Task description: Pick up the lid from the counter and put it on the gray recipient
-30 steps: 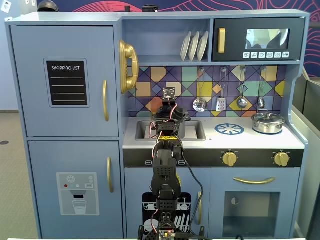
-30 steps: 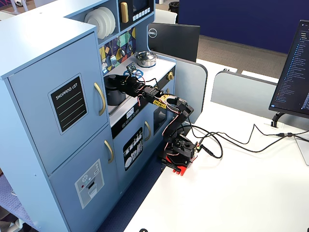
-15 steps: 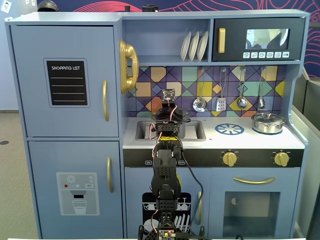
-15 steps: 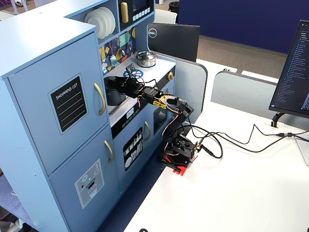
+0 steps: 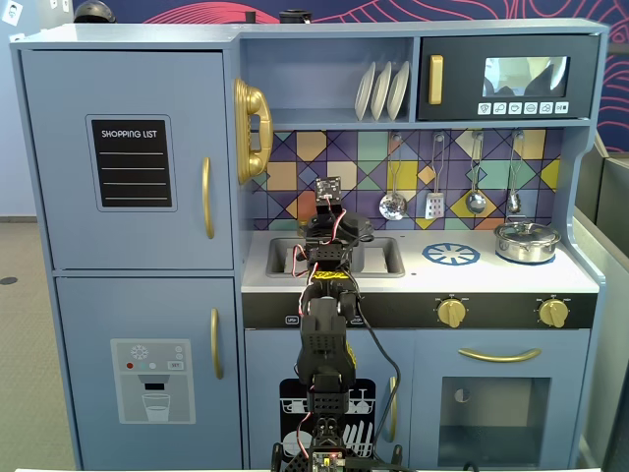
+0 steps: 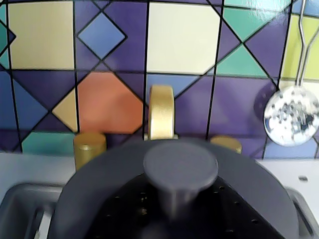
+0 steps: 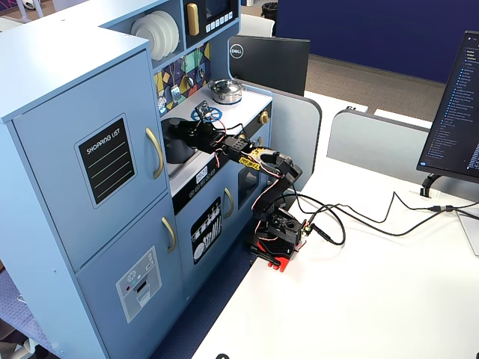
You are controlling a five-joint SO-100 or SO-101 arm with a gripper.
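Toy kitchen setup, arm reaching in over the sink from the front. Lid fills the bottom of the wrist view, dark gray disc with its round knob dead center, sitting right at the gripper. Can't tell whether the fingers are clamped on it or just above it, dark fingers visible on both sides of the knob. Dark perforated part showing in front of the knob at the bottom edge.

Gray recipient visible in a fixed view as a dark cylinder in the sink area, just past the end of the arm. Lid looks to be over or on it, can't tell if seated. Inside of the pot hidden.

Behind the lid in the wrist view: gold faucet with 2 gold taps, one left and one right, colorful tiled backsplash, slotted spoon hanging at the right.

Shiny silver pot with its own lid on, sitting at the right end of the counter, well apart from the sink. 3 white plates standing in the upper shelf.
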